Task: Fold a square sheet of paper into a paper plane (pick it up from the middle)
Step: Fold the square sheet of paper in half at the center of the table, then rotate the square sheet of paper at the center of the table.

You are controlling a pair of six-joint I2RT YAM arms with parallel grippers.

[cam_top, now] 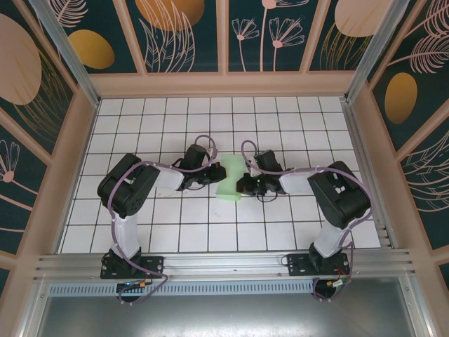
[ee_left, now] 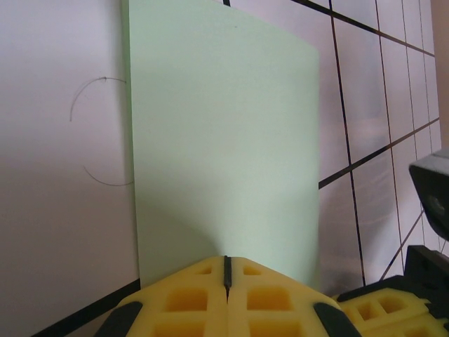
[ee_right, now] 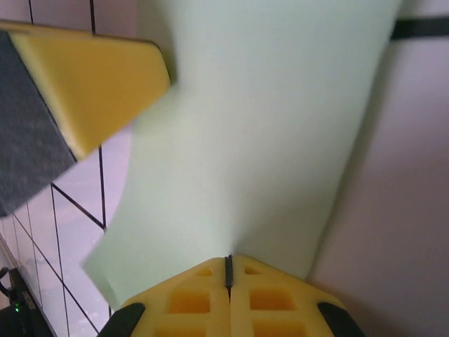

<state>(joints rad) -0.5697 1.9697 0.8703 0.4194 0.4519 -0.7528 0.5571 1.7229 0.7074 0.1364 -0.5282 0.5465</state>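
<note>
Mint-green, the square sheet of paper lay folded between left gripper and right gripper, both fully closed, apparently pressing its fold flat.

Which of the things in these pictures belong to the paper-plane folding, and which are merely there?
Belongs to the job: mint-green sheet of paper; left end effector and right end effector, both shut on it.
Merely there: white tiled table; thin circle mark drawn on it; patterned walls; metal rail.
</note>
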